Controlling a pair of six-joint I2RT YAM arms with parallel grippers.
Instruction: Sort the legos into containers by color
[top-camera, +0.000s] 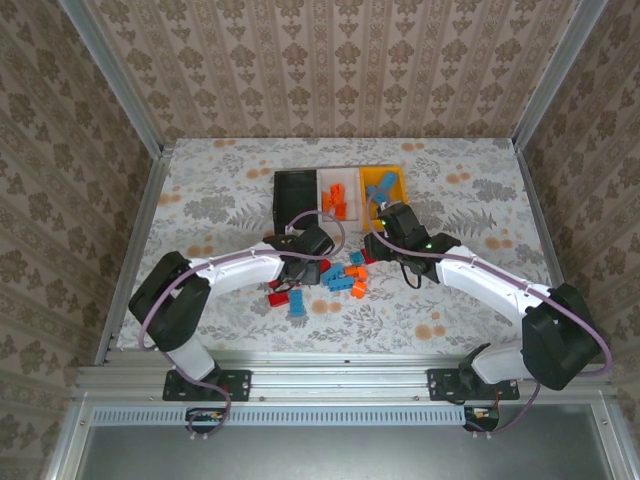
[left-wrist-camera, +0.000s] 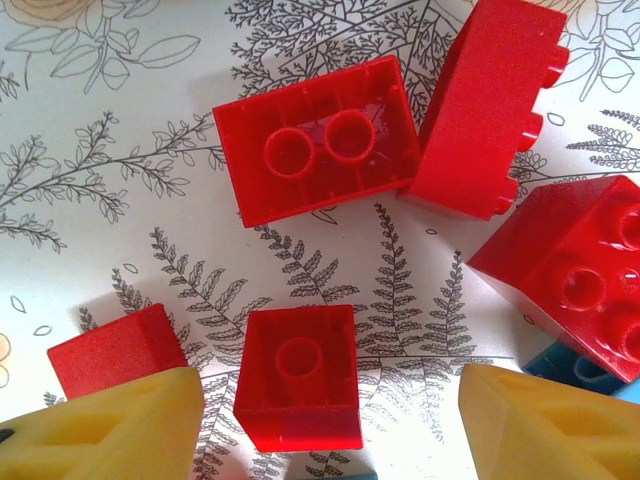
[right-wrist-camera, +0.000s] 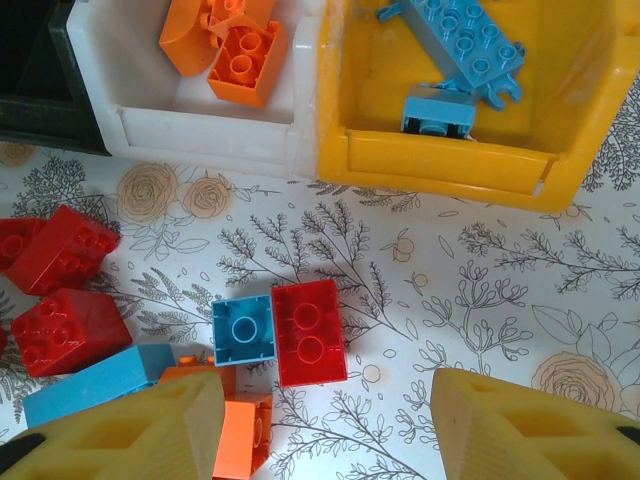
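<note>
Top external view: we look down on two arms leaning in over a floral-printed table, both reaching to a loose heap of small toy bricks that lies just in front of three joined bins. From the left wrist, the left gripper hangs low with its yellow, wedge-shaped, matt fingers spread apart, holding nothing. Between them sits a small red brick, upside down so its hollow socket shows, and we judge it to be the one lined up for a pick. Other red bricks lie around it, glossy and hard-edged, one on its side. From the right wrist, the right gripper is partly open and holding nothing, above a red brick that touches a blue square brick. Beyond them the white bin holds orange bricks and the yellow bin holds blue bricks, so each colour has its own place. The black bin at the left would, we judge, take the red. Many bricks of all three colours lie unsorted on the table.
</note>
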